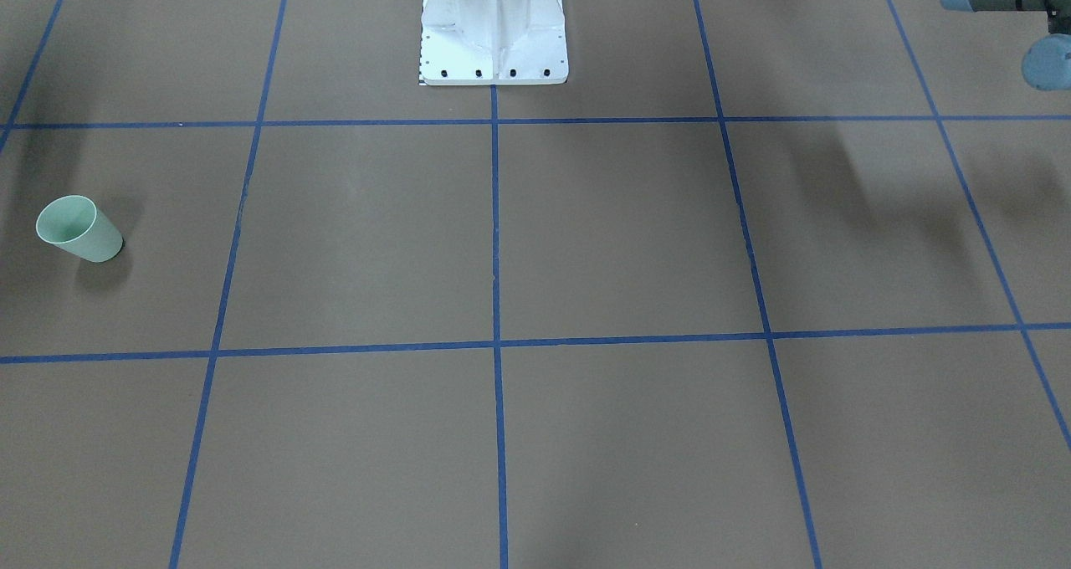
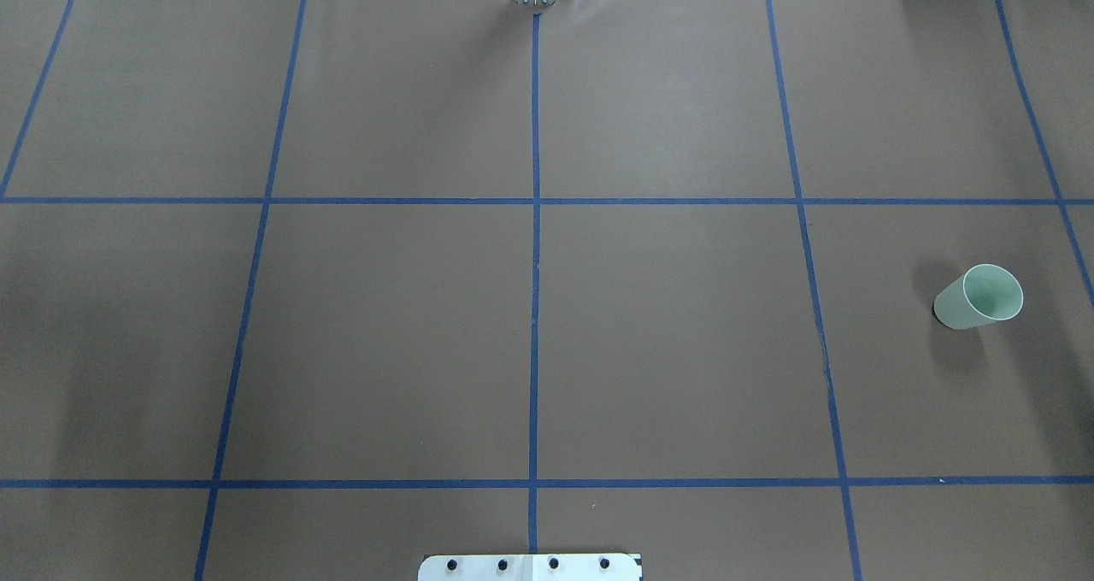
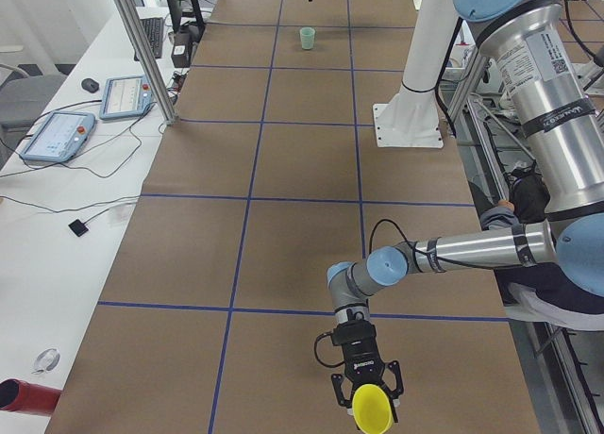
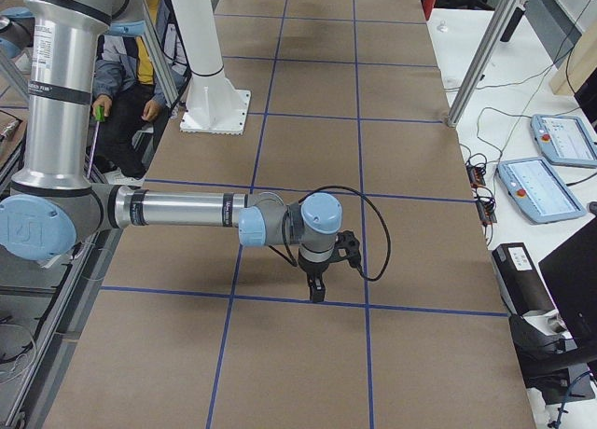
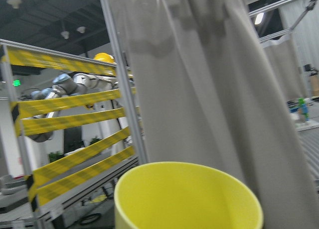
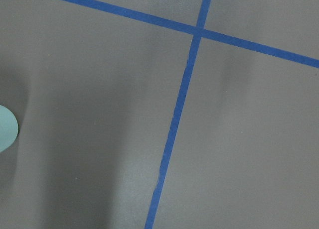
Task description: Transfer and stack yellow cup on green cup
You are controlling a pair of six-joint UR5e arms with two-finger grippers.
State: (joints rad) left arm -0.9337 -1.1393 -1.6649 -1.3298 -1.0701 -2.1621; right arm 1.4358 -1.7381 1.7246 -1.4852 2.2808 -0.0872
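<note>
The yellow cup (image 3: 371,408) hangs at the tip of my left gripper (image 3: 368,396), well above the table's near end in the exterior left view, its mouth turned up. The cup's rim (image 5: 189,199) fills the bottom of the left wrist view, where no fingers show; that gripper is closed on the cup. The green cup (image 1: 79,228) (image 2: 979,297) (image 3: 308,38) stands upright alone on the far right side, its edge (image 6: 6,127) just showing in the right wrist view. My right gripper (image 4: 317,291) points down over a blue tape line; I cannot tell its state.
The white robot pedestal (image 1: 494,25) (image 2: 530,566) stands at mid table. Blue tape lines (image 2: 535,308) grid the brown surface. A seated person (image 4: 131,75) is behind the robot. Control tablets (image 3: 57,137) (image 4: 541,186) lie on side benches. A red cylinder (image 3: 24,396) lies off the mat.
</note>
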